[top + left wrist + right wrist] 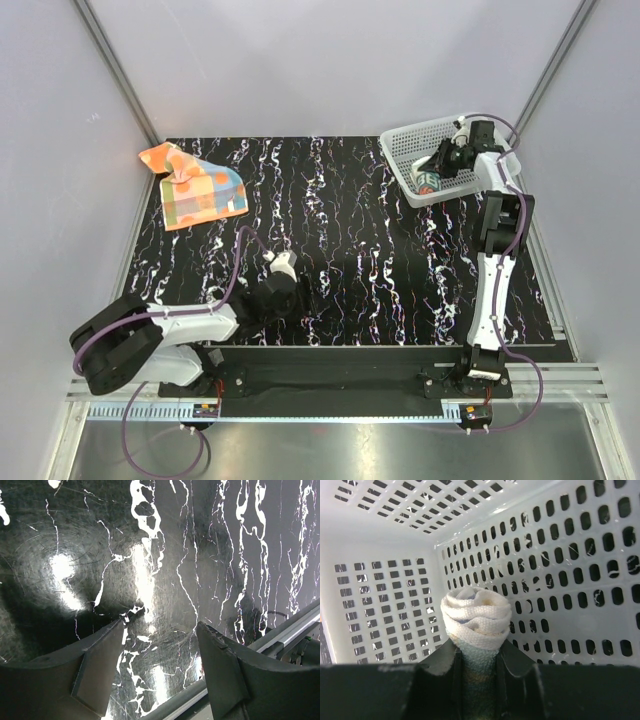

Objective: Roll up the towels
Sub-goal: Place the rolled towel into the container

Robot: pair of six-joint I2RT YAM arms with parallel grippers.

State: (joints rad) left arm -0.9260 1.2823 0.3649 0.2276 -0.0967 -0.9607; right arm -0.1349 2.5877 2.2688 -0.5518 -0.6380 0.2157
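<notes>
One cream towel [476, 612] is rolled into a tight tube, and my right gripper [477, 652] is shut on it inside the white mesh basket [570, 580]. From above, that roll [428, 182] shows at the basket's near side, under the right gripper [443, 163]. The other towel [193, 187], orange with blue, green and yellow patches, lies loosely folded and unrolled at the table's back left. My left gripper [160, 630] hangs open over bare black marbled table with nothing between its fingers. From above the left gripper [268, 300] sits about midway across the table, toward the front, far from the orange towel.
The basket [405, 150] stands at the table's back right corner. A metal rail [280, 635] runs along the table's front edge, close beside the left gripper. Grey walls enclose the table on the left, right and back.
</notes>
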